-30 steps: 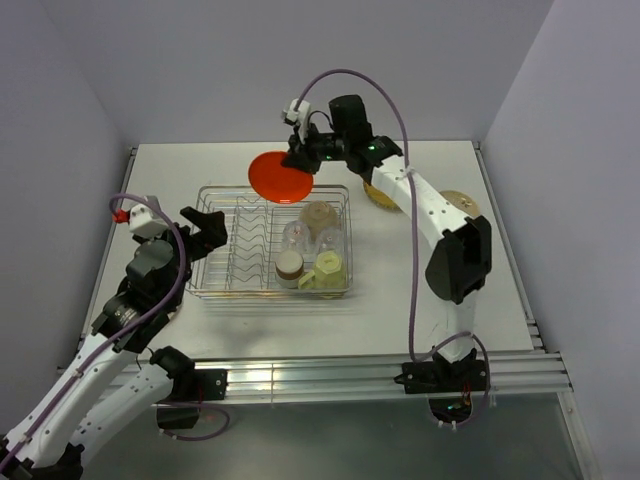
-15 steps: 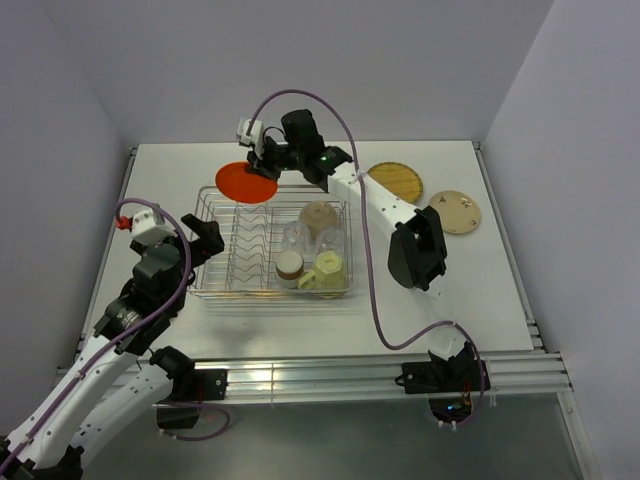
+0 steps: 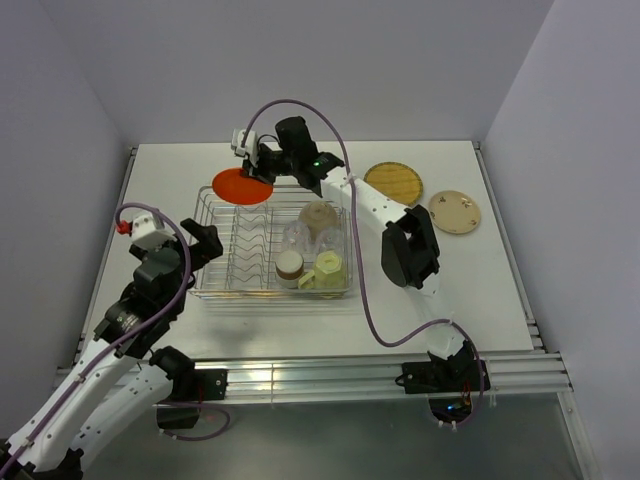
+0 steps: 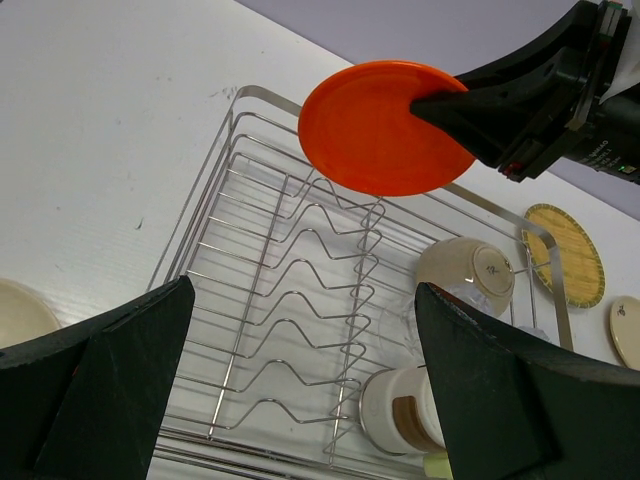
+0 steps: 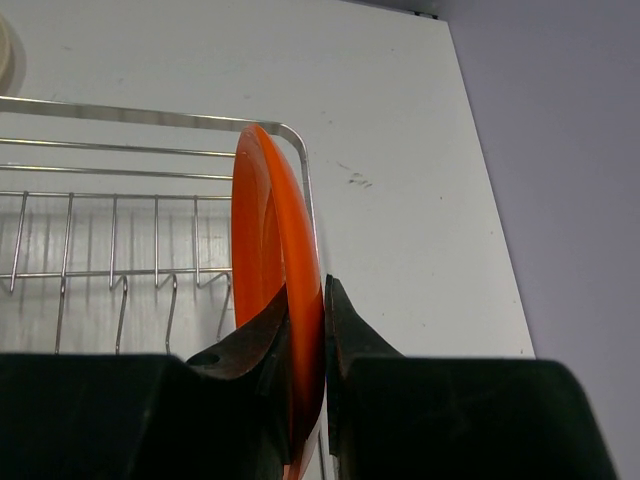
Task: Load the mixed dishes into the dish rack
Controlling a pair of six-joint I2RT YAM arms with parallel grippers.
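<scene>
The orange plate [image 3: 240,186] is held on edge over the far left corner of the silver wire dish rack [image 3: 268,290]. My right gripper [image 3: 262,168] is shut on its rim; in the right wrist view the fingers pinch the plate [image 5: 262,230] on both sides at the gripper [image 5: 322,295]. My left gripper [image 3: 205,240] is open and empty, hovering over the rack's left side [image 4: 305,290]. In the rack's right part sit a beige bowl [image 3: 319,216], two clear cups [image 3: 296,237], a brown cup [image 3: 290,265] and a pale green mug [image 3: 328,268]. The plate dividers [image 4: 300,300] are bare.
A yellow woven plate [image 3: 393,183] and a tan plate [image 3: 455,211] lie on the table right of the rack. A cream plate [image 4: 15,312] lies left of the rack. The right arm reaches across the rack's far side.
The right gripper has carried the orange plate leftward along the rack's far edge to its far left corner. The left gripper has shifted slightly.
</scene>
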